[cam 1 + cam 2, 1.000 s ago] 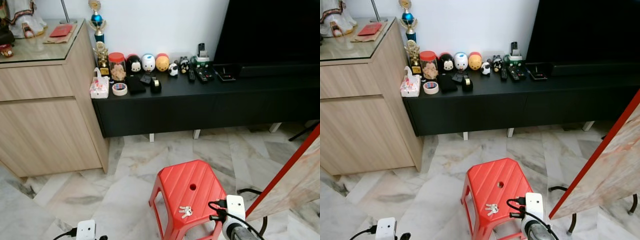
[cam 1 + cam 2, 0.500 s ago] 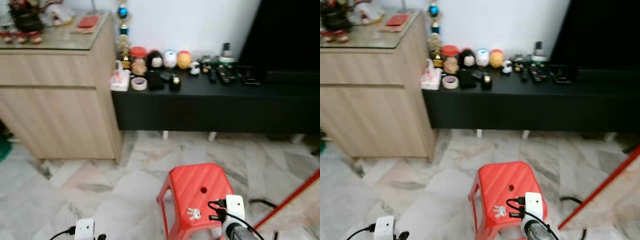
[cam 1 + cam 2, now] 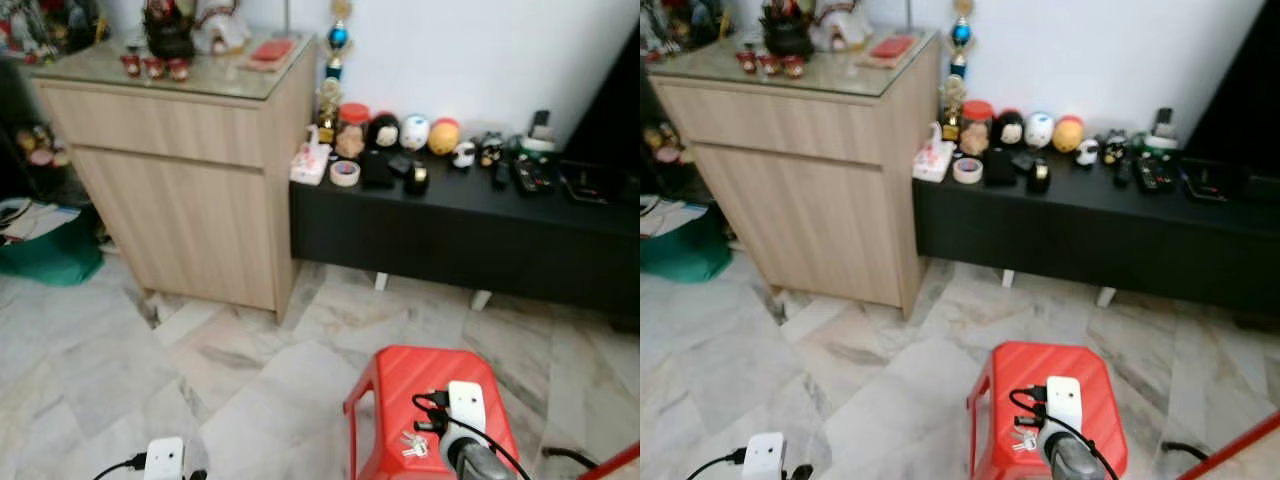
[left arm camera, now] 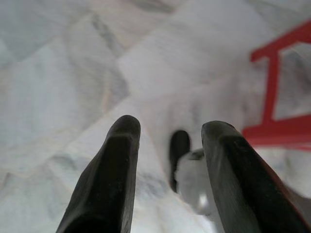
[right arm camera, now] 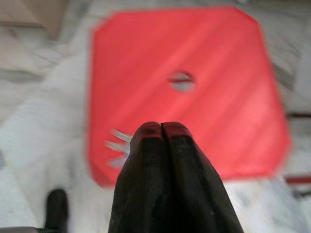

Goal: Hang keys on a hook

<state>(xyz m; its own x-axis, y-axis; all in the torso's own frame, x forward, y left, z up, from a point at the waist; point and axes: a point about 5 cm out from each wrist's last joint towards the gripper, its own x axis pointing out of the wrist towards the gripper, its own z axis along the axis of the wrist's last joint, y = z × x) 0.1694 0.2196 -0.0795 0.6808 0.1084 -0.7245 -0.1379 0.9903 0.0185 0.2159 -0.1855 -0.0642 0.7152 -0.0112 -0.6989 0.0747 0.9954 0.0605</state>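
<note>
Lower left, the left gripper [image 4: 165, 160] hangs idle over the floor, fingers apart. Lower centre-right, the keys [image 3: 412, 444] lie on the stool [image 3: 400, 375], not yet picked up; above it the right gripper [image 5: 162, 133] is pressed closed, empty

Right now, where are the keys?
The keys lie on top of the red stool, near its front left edge, low in the head views, just left of the right pincer above it.
</note>
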